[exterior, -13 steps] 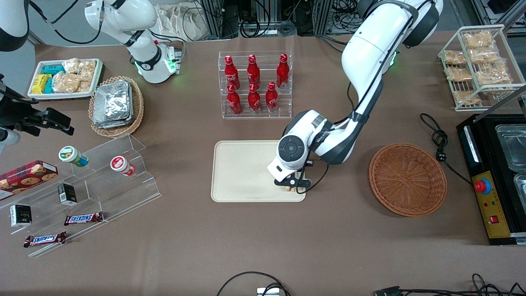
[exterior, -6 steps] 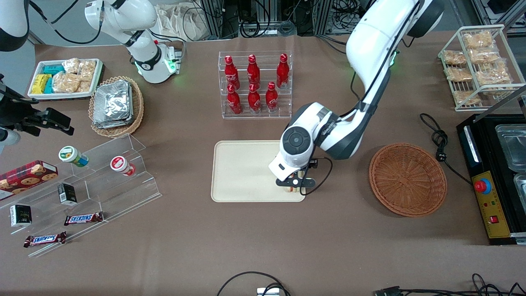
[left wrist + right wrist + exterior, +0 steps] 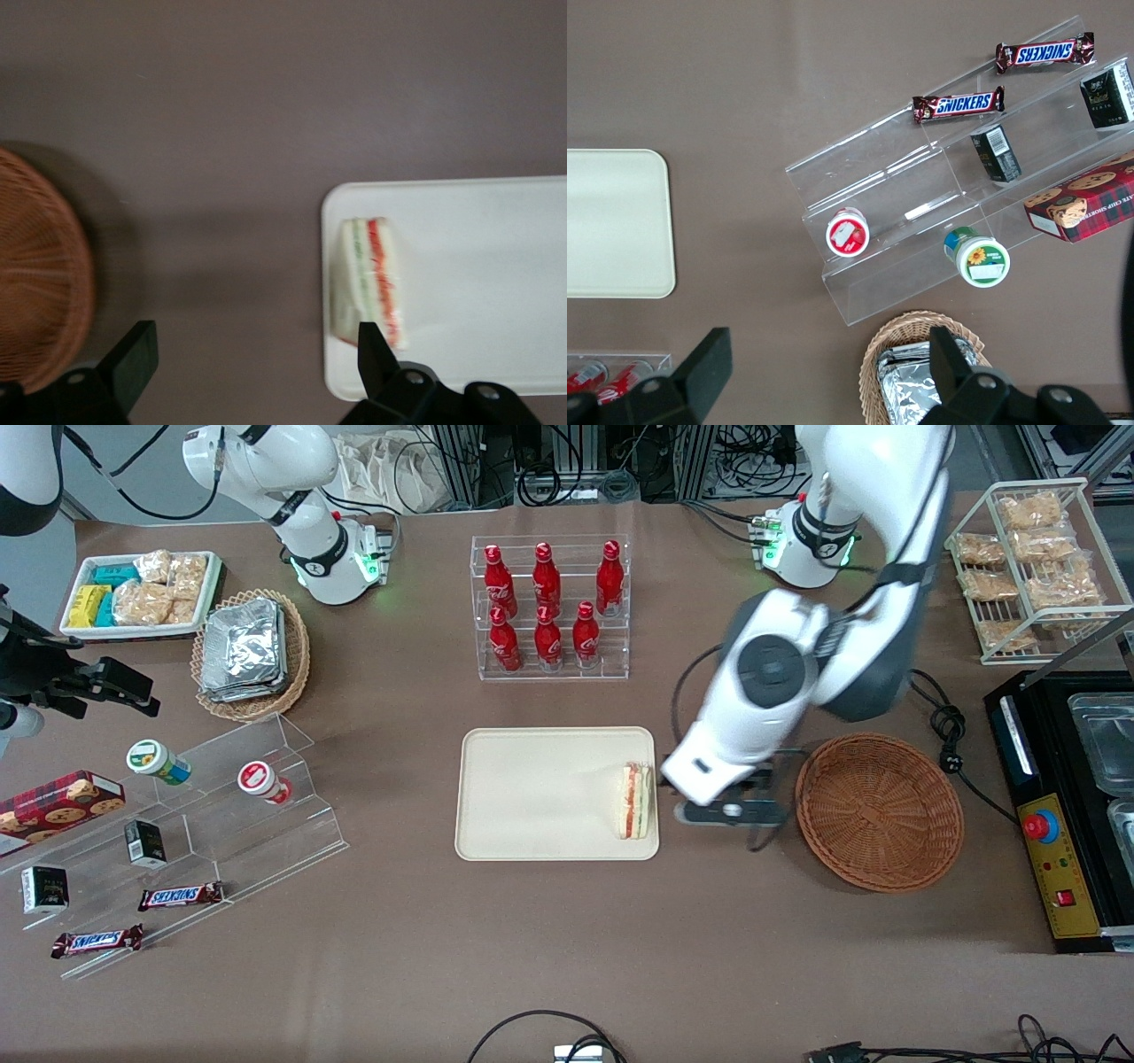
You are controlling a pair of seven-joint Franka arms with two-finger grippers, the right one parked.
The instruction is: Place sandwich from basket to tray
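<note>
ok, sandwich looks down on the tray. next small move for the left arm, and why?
Probably just retract up and away to a rest pose. The sandwich lies on the tray at its edge nearest the basket, which is empty. The tool is open, holds nothing, and hangs over bare table between tray and basket, so nothing seems left to place.

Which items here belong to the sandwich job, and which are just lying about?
Job: sandwich on the tray; empty basket; open claw above the table between tray and basket.
Lying about: cola bottles; foil packets; Snickers bars.
</note>
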